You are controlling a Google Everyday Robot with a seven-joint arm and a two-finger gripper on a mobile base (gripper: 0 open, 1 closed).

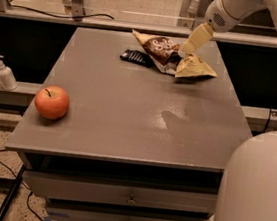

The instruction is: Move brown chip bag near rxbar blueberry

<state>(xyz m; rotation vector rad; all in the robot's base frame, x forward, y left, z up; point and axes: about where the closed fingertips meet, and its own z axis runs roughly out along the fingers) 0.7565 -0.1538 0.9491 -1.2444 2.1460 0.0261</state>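
Observation:
The brown chip bag lies crumpled at the far right of the grey table, its brown "Sea Salt" panel facing up and its tan end pointing right. The rxbar blueberry, a small dark flat bar, lies just left of the bag, touching or almost touching it. My gripper hangs from the arm at the top right, its tip just above the middle of the bag. I cannot tell whether it touches the bag.
A red-orange apple sits near the table's left front edge. A white pump bottle stands on a ledge to the left. Drawers are under the table. The robot's white body fills the lower right.

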